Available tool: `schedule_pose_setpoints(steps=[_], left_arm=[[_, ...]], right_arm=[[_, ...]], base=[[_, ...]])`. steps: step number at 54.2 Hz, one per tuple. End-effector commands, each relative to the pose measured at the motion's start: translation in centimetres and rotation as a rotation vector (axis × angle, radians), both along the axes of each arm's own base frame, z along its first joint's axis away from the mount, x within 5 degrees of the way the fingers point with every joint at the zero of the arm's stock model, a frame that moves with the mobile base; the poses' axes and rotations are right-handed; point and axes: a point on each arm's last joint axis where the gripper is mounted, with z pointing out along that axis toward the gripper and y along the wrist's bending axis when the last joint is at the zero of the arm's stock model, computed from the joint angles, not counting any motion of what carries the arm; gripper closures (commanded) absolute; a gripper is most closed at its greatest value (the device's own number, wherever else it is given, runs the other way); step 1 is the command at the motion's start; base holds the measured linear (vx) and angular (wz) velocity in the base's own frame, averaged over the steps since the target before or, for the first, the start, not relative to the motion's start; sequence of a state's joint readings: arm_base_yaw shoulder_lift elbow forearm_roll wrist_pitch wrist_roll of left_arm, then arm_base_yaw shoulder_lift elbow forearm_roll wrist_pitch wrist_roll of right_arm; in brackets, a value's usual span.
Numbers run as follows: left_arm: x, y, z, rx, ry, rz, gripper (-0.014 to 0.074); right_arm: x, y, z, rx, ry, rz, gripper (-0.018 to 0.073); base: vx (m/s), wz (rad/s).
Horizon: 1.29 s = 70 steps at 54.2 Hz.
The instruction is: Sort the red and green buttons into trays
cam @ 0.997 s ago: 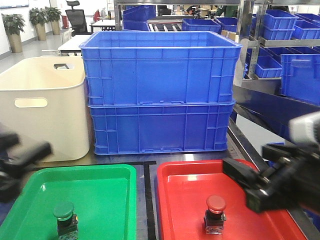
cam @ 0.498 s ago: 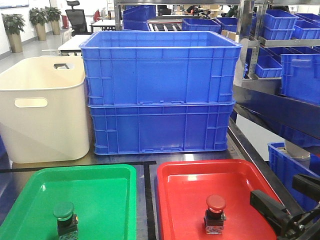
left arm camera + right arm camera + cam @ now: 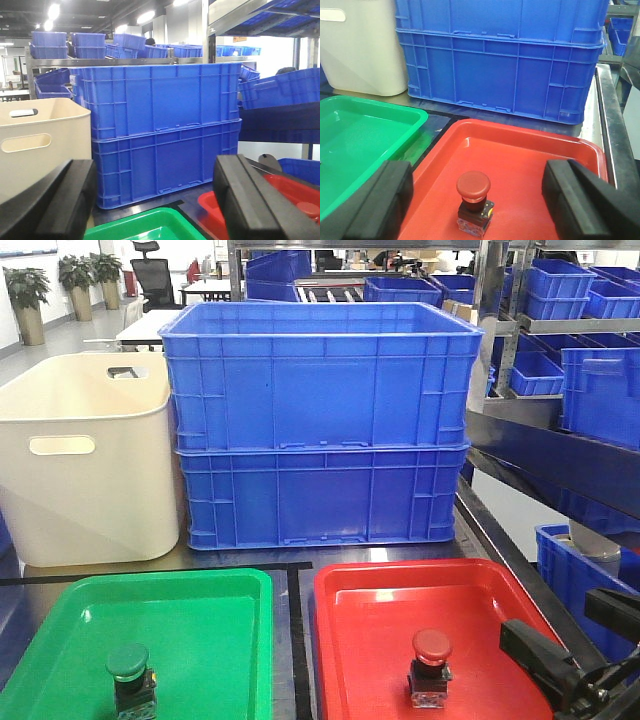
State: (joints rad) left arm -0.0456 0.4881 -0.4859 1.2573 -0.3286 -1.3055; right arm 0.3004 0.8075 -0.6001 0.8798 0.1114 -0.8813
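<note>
On a dark worktop (image 3: 292, 620) before stacked blue crates (image 3: 320, 420), both grippers' fingers gape empty, the red button (image 3: 473, 200) upright in the red tray (image 3: 530, 150) between the right fingers (image 3: 580, 205), the green button (image 3: 130, 676) in the green tray (image 3: 200, 630); small, rigid and light, each looks best pinched by its blocky body.

Right gripper (image 3: 475, 200): two thick matte black fingers (image 3: 380, 200), blocky, rounded edges, plain surfaces, inner faces flat. Front view shows same gripper (image 3: 575, 675) near right corner: black, angular, wedge-shaped finger with darker jointed parts behind. Left gripper (image 3: 155, 200): matching pair of broad black fingers (image 3: 245, 200), right one with ridged flat edge along top, faint sheen. No cables, screws or markings visible.
</note>
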Motion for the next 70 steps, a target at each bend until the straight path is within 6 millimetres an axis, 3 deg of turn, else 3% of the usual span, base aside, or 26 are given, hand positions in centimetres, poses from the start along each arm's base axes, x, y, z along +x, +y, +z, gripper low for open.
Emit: schedule_pose_setpoints(steps=[1,9,17,23,32,42,47,52,70], left_arm=[[0.0,0.2,1.0,-0.051,-0.020,0.020,0.0013],[0.2,1.1,1.3,-0.057,-0.063,0.120,0.0086],[0.2,1.8,0.9,-0.069,-0.098,0.201,0.0233],[-0.4,2.4,-1.3,-0.013,-0.072,0.272,0.0386],[-3.1,2.8,-5.6,0.079,-0.096,0.323,0.0607],[-5.3,2.9,-10.9,-0.005,-0.102,0.307,0.0605],[-4.6,2.9,-13.1,-0.085,0.026,0.289,0.0603],[-4.5,3.0,-13.8,-0.091,0.115,0.294,0.0603],[-4.5,3.0,-13.9,-0.090,0.122,0.294,0.0603]], right_arm=[[0.1,-0.4,1.5,0.013,-0.072,-0.043,-0.0014],[0.1,-0.4,1.5,0.013,-0.072,-0.043,-0.0014],[0.1,-0.4,1.5,0.013,-0.072,-0.043,-0.0014],[0.1,-0.4,1.5,0.013,-0.072,-0.043,-0.0014],[0.1,-0.4,1.5,0.013,-0.072,-0.043,-0.0014],[0.1,-0.4,1.5,0.013,-0.072,-0.043,-0.0014],[0.1,-0.4,1.4,0.012,-0.069,-0.040,-0.0014],[0.0,-0.4,1.5,0.013,-0.073,-0.043,-0.0014],[0.2,-0.4,1.4,0.011,-0.066,-0.042,-0.0014]], base=[[0.00,0.00],[0.00,0.00],[0.00,0.00],[0.00,0.00],[0.00,0.00],[0.00,0.00],[0.00,0.00],[0.00,0.01],[0.00,0.00]])
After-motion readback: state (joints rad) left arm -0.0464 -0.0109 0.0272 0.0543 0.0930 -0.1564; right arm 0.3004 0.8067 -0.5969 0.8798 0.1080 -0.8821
